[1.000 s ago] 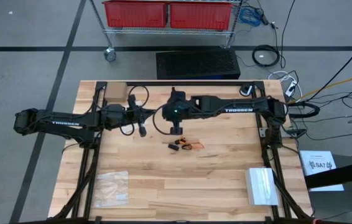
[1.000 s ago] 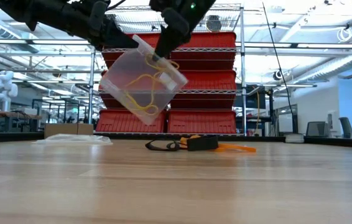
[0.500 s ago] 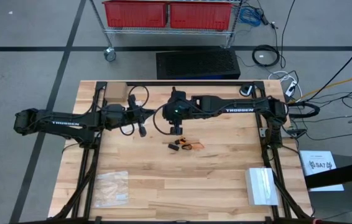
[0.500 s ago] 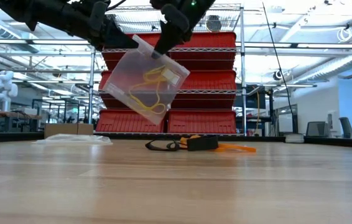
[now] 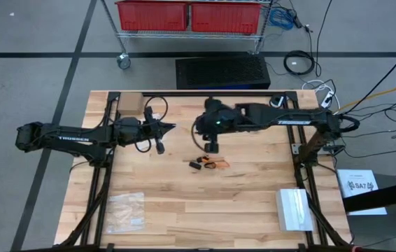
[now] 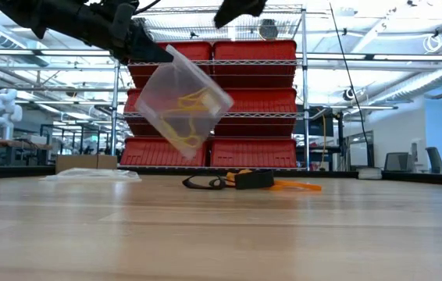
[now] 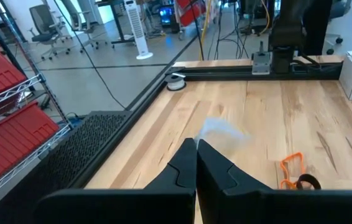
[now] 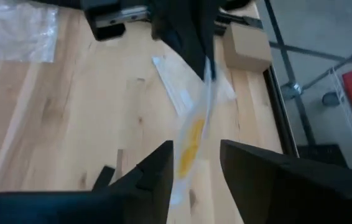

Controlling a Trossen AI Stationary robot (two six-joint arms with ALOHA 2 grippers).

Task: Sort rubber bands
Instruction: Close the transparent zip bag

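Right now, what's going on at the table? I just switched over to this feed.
The left tool is shut on a corner of a clear plastic bag, holding it up above the table with yellow rubber bands inside. The right tool is open and holds nothing, hanging beside the bag over the middle of the table. Below them, a small pile of orange and black rubber bands lies unsorted on the wood. Another clear bag lies flat near the front left corner.
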